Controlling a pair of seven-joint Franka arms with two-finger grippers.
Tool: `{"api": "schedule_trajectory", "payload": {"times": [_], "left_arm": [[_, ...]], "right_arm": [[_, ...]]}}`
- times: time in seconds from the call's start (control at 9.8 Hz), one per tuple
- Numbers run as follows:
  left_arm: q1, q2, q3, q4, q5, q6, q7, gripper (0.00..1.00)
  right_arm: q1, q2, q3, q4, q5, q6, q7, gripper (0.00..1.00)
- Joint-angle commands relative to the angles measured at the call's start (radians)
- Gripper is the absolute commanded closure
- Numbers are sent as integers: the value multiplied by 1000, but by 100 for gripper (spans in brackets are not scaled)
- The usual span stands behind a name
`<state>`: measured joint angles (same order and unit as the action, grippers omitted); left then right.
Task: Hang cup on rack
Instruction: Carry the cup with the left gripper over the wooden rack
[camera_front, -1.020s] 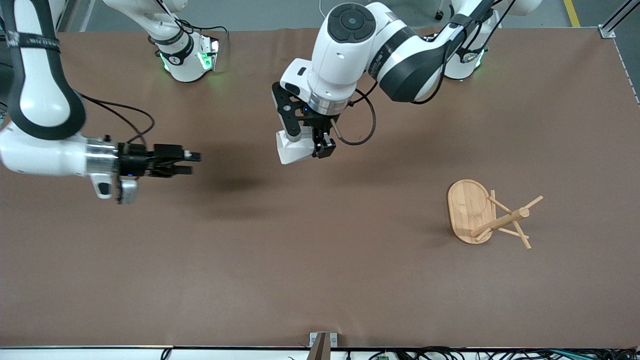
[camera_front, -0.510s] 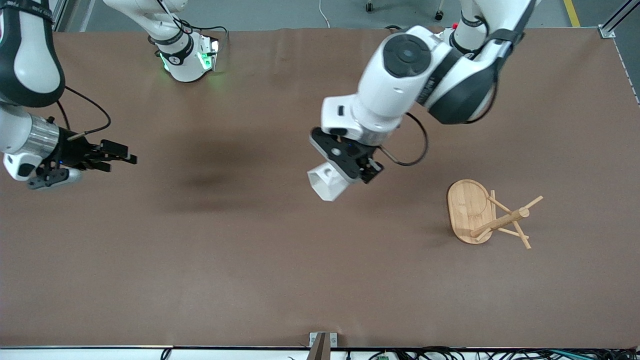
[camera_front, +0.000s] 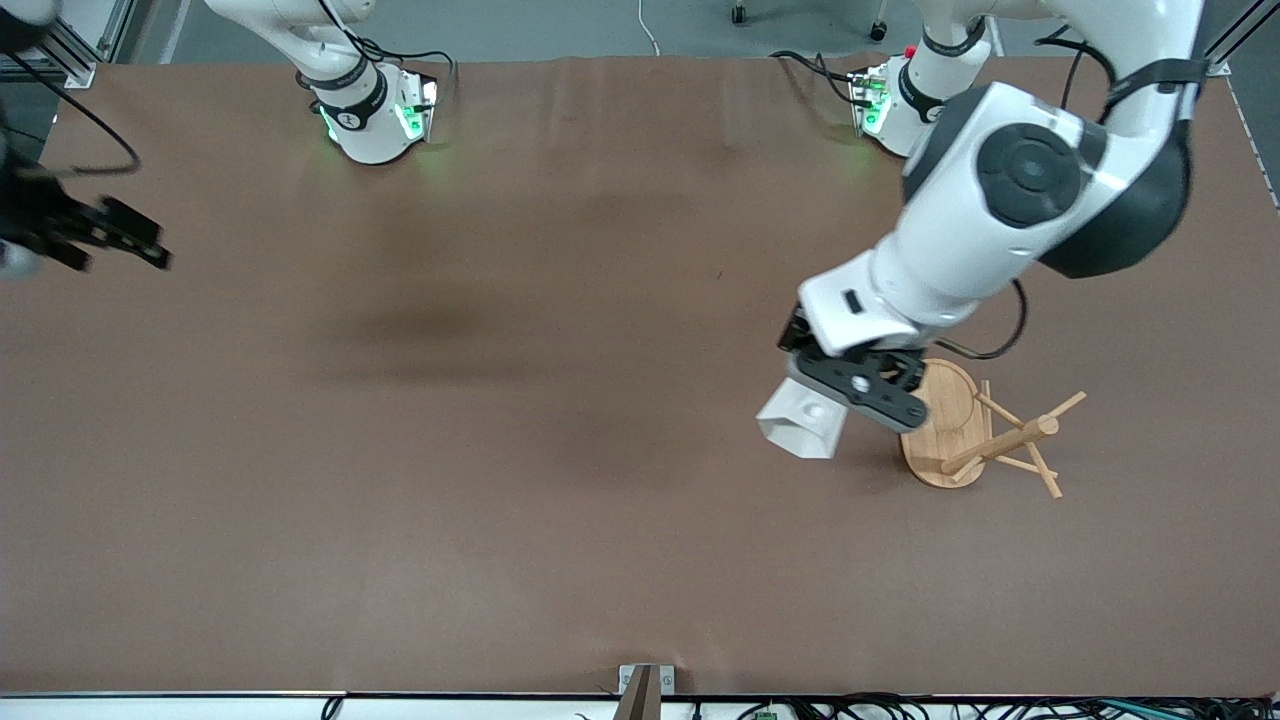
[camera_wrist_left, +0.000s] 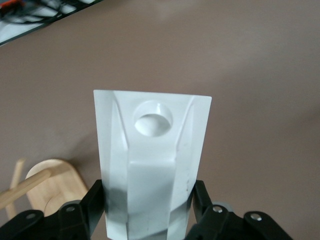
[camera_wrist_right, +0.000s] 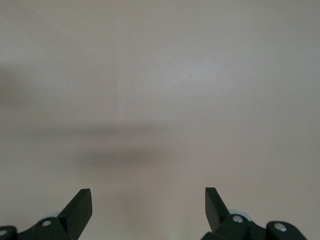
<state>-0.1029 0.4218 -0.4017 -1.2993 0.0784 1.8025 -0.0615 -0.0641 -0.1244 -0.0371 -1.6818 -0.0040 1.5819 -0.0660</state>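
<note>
The brown table (camera_front: 560, 520) is seen with the bamboo rack (camera_front: 945, 425) standing toward the left arm's end. The white faceted cup (camera_front: 802, 418) is held clamped in the left gripper (camera_front: 850, 385), above the table just beside the rack's base. The right gripper (camera_front: 110, 240) waits over the right arm's end, fingers apart.

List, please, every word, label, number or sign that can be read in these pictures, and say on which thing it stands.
There is no text that can be read.
The cup, held in the left gripper, carries no print.
The rack carries none.
A small round mark on the right arm's base is too small to read.
</note>
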Motion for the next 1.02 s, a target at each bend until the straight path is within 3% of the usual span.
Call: {"api": "schedule_trajectory", "payload": {"times": [0.0,0.2,0.31,0.61,0.92], "left_arm": [[51,-102,-8,-153,7,1,-117,100],[107,-145,-11,-220,-6,6,-164,100],[129,-184,-9,-276,-67,17,-164,100],[134,-279,-5,-524,-98,188,-143,100],[135,-290,1,-606,-98,258,-42,99]], "right_arm": [[-25,66,-21,129,-22,-39,20,0],[-22,66,-50,131,-10,-45,70,0],[-20,65,-53,132,19,-52,90,0],[-20,68,-53,125,7,-54,69,0],[-28,80,-50,132,7,-48,68,0]]}}
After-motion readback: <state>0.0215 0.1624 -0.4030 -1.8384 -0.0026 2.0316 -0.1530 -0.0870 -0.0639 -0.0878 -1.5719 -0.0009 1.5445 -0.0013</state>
